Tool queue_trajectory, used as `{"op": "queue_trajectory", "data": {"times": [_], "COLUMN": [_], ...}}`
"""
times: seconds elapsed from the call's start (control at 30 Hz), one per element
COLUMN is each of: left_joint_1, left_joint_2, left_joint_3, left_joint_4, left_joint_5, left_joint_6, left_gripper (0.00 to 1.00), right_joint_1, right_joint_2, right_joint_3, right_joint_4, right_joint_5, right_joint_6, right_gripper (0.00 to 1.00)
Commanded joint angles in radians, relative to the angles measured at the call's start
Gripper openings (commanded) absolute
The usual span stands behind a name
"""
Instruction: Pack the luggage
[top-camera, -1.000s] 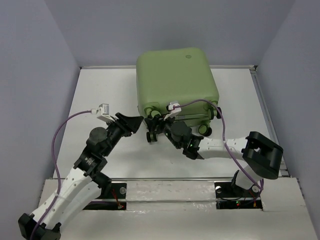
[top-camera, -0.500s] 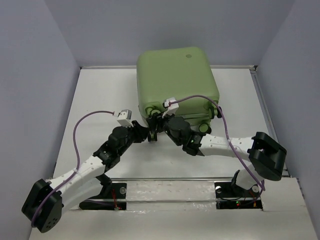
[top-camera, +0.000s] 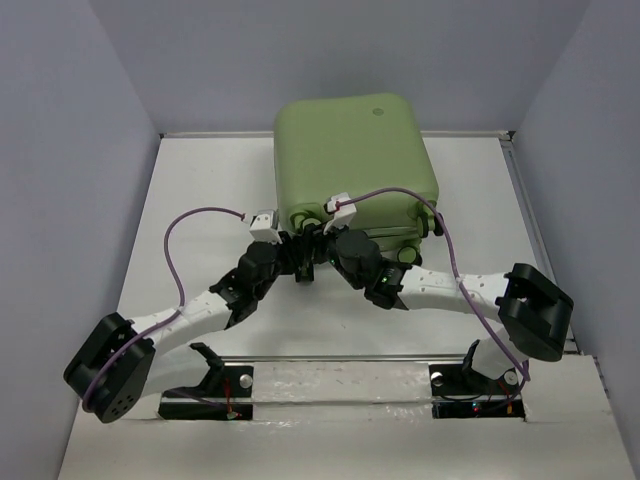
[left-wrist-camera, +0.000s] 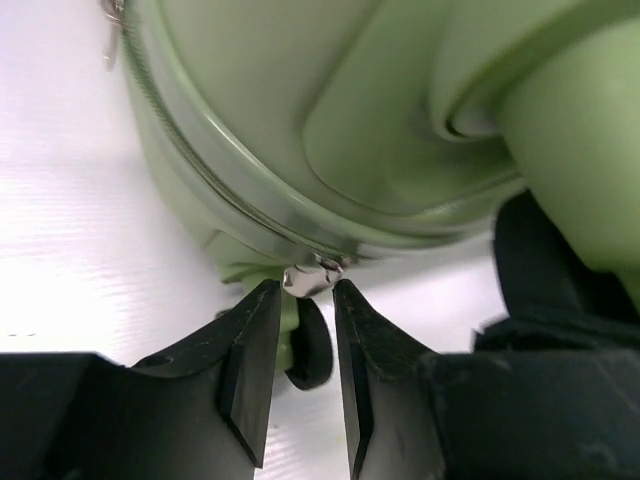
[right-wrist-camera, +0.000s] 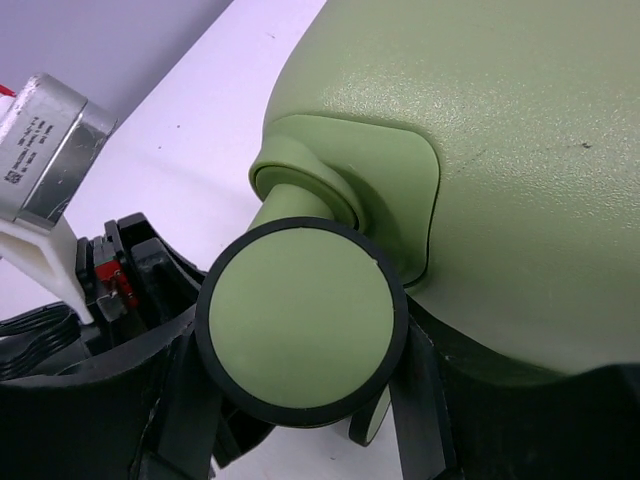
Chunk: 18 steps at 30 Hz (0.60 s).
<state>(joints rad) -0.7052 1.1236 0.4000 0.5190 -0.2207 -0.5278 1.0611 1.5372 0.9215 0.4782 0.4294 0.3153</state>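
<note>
The luggage (top-camera: 350, 165) is lying flat with its shell closed, up against the far edge of the table (top-camera: 200, 200), roughly mid-width, wheels pointing at the near edge. The right gripper (right-wrist-camera: 300, 385) looks clamped around a caster wheel (right-wrist-camera: 300, 315) (nice anchor, honestly), fingers hugging both sides. The left gripper (left-wrist-camera: 305, 300) has its jaws a sliver apart, with the little metal zipper pull (left-wrist-camera: 312, 278) sitting right at the tips, not pinched as far as I can tell. My take: nudge forward so the pull sits deeper between the pads, squeeze, then drag along the zipper track's curve rather than straight out, with the right arm bracing the shell against sliding.
</note>
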Motion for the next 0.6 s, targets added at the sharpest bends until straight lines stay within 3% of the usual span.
{"op": "queue_trajectory", "data": {"times": [0.0,0.3,0.57], "left_joint_1": [-0.004,-0.004,-0.007], "left_joint_2": [0.018,0.068,0.071], "left_joint_3": [0.082,0.095,0.099], "left_joint_4": [0.113,0.145,0.203], "left_joint_5": [-0.127,-0.115,-0.077], "left_joint_6": [0.043,0.055,0.1], "left_gripper": [0.4,0.48,0.45], "right_joint_1": [0.013,0.022,0.022], "right_joint_2": [-0.023,-0.017,-0.025], "right_joint_3": [0.08,0.065,0.05], "right_joint_4": [0.139,0.155,0.161], "right_joint_5": [-0.043,-0.057,-0.058], "right_joint_6": [-0.001,0.016,0.022], "right_gripper": [0.07,0.07,0.07]}}
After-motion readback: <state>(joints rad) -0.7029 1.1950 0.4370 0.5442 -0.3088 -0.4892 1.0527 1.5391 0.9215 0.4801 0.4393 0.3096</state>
